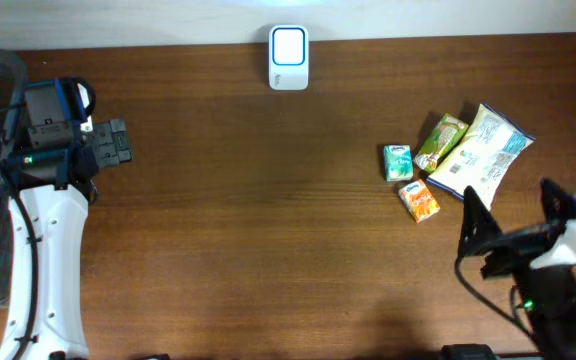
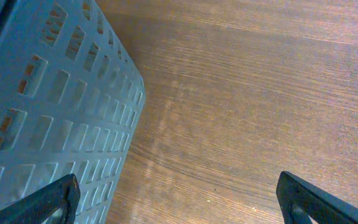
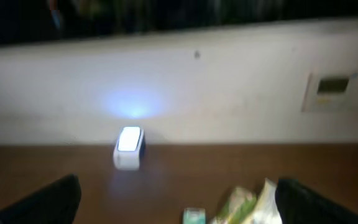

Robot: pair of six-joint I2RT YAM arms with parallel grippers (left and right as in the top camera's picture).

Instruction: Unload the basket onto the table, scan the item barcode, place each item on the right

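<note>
Currently, the white snack bag (image 1: 483, 152) and three small packs (image 1: 397, 162) are lying just ahead of the right tool (image 1: 510, 200), jaws apart; the left tool (image 1: 118, 143), likewise apart, is sitting far across the desk (image 1: 268, 220)

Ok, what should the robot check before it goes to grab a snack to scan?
1. Right tool open and empty: ok.
2. Left tool open and empty: ok.
3. Scanner light on: ok.
4. Orange box, near the right tool, with nothing on top: ok.
5. Bare table between orange box and scanner: no, teal pack partly between.
6. Where the orange box's barcode is: cannot tell.
</note>
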